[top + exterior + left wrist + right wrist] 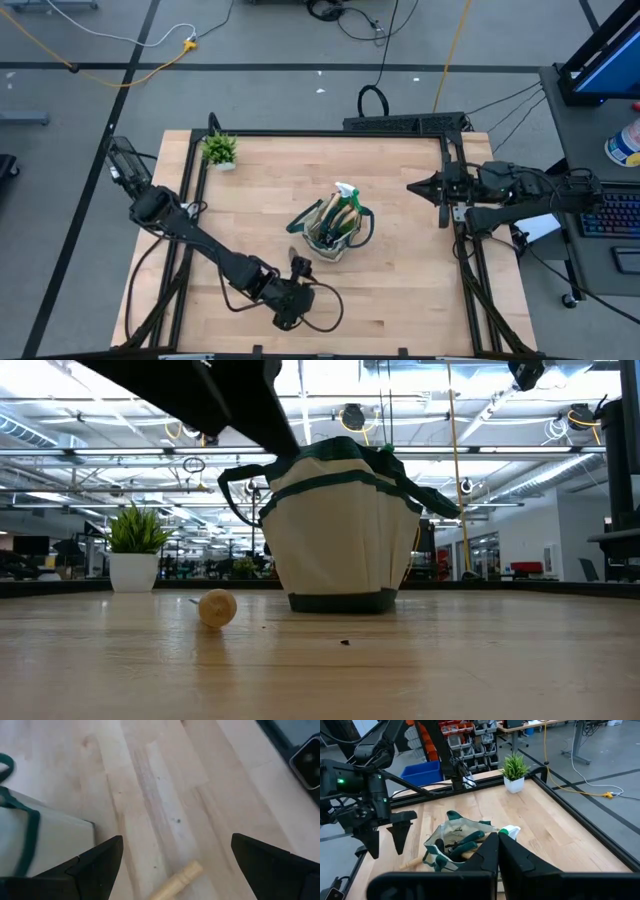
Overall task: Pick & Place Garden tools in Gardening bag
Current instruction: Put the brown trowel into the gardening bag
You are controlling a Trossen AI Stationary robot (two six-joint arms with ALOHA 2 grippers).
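Wooden-handled tool (178,881) under spread left hand (175,857), beside gardening bag (338,228)

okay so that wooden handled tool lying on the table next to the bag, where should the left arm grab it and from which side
Probably mid-handle, from straight above. The wooden-handled tool lies flat on the table beside the gardening bag, its round handle clear of it. The left gripper hangs open over it, one of its fingers on each side.

Open left claw (175,857) above wooden handle (179,880), beside bag (35,837)
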